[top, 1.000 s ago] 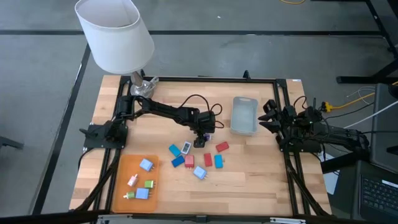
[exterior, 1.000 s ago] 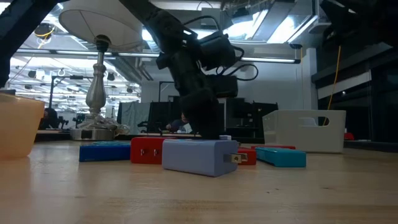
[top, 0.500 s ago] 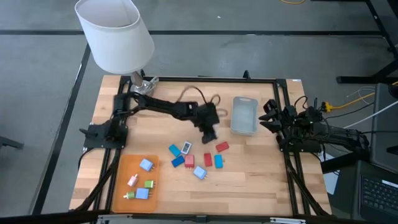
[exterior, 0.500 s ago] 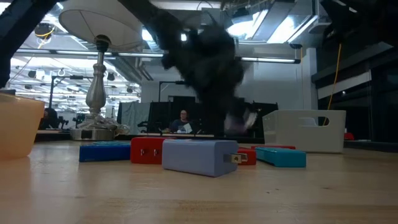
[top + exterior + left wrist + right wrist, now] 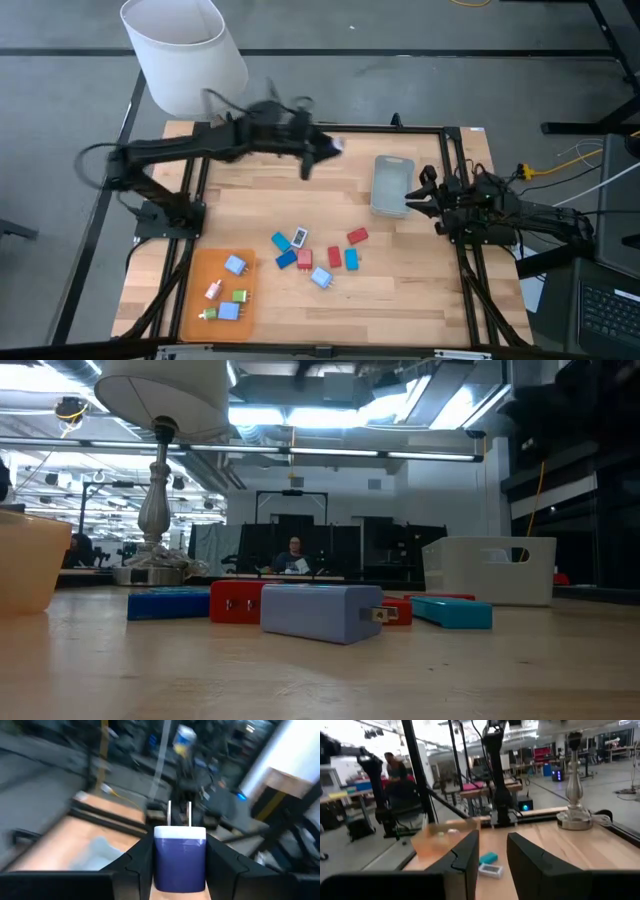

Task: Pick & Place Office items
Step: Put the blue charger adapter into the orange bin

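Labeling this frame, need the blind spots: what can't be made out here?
- Left claw, high view: motion-blurred; the blue plug block it holds shows clearly only in the left wrist view.
- Low view: neither arm shows.
- Pieces on the orange tray, high view: too small to identify.
- Grey-blue bin: contents unreadable.
- Right claw: sits by the bin.

A blue two-pronged charger block (image 5: 179, 862) sits clamped between the left gripper's (image 5: 178, 870) fingers (image 5: 137, 865).
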Robot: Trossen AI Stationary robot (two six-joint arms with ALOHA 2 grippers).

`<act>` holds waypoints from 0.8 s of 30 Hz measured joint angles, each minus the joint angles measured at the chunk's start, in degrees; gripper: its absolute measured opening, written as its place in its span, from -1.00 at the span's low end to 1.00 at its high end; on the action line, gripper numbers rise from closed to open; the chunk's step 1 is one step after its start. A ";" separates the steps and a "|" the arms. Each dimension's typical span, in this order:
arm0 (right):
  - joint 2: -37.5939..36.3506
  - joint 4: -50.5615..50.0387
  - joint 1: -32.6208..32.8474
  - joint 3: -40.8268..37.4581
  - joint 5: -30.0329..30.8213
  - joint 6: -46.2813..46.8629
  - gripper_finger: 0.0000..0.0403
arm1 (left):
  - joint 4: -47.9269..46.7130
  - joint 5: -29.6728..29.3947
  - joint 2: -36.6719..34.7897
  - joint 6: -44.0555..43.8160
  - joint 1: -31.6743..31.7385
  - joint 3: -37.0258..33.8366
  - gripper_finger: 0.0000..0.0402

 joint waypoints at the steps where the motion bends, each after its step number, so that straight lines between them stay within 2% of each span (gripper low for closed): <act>1: 0.00 -0.78 -0.01 0.00 0.03 -0.53 -0.50 | -2.20 -1.69 -2.47 0.12 -0.03 0.02 -0.37; 5: 0.00 -3.17 -0.01 -0.30 0.86 -2.08 -0.50 | -13.18 -10.30 -10.21 1.43 -1.38 0.01 -0.37; 9: -0.02 -1.66 0.02 -5.21 4.67 0.16 -0.50 | -21.96 -17.98 -16.17 1.34 -3.78 0.01 -0.37; 15: 0.74 -6.70 0.02 -4.98 8.63 -1.23 -0.50 | -32.28 -26.72 -20.15 -0.69 -7.81 -0.04 -0.37; 20: 1.33 -7.54 0.02 -4.96 8.81 -6.28 -0.50 | -48.18 -28.45 -20.63 -4.33 -10.42 -0.47 -0.37; 24: 1.70 -7.46 0.02 -4.96 8.80 -9.59 -0.50 | -59.14 -24.23 -20.62 -7.50 -13.89 -3.84 -0.37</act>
